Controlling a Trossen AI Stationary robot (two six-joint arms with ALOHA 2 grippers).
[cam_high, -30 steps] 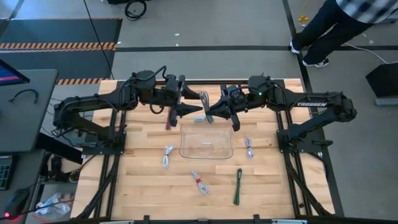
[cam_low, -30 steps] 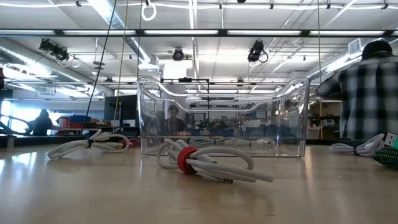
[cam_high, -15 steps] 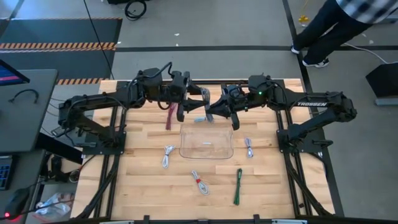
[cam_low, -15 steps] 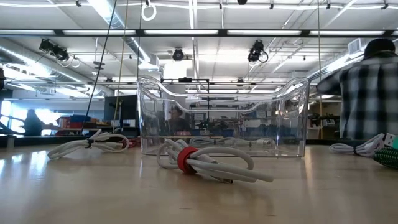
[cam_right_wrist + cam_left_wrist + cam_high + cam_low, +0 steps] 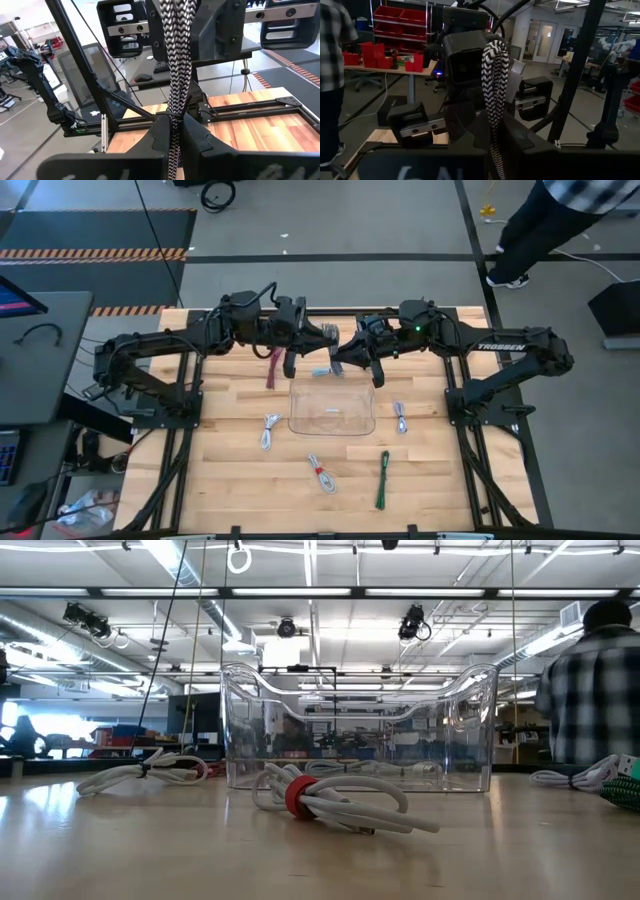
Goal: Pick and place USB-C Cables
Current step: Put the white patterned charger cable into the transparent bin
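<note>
Pale butcher-block table under both arms, grey shop floor around it, a person in a plaid shirt standing beyond the far right corner.

Near the table's middle, a clear plastic tray, open side up, walls rising to a wavy rim in the low view.

Above the tray's far edge, held up in the air between the two grippers: a black-and-white braided cable. Shown running lengthwise through both wrist views, its folded loop at the far end of the left wrist view. Right gripper closed on this cable, strands pinched between the two dark fingers. Left gripper now closed on the cable too, pointing toward the right gripper.

Loose on the wood:
- dark red cable, stretched out, long axis running near to far, left of the tray's far corner.
- white cable, left of the tray, bundled, long axis near to far.
- silver cable, right of the tray, same lie.
- white cable with red tie, nearer than the tray, long axis slanting; closest to the low camera.
- green cable, straight, near-right of the tray, long axis near to far.
</note>
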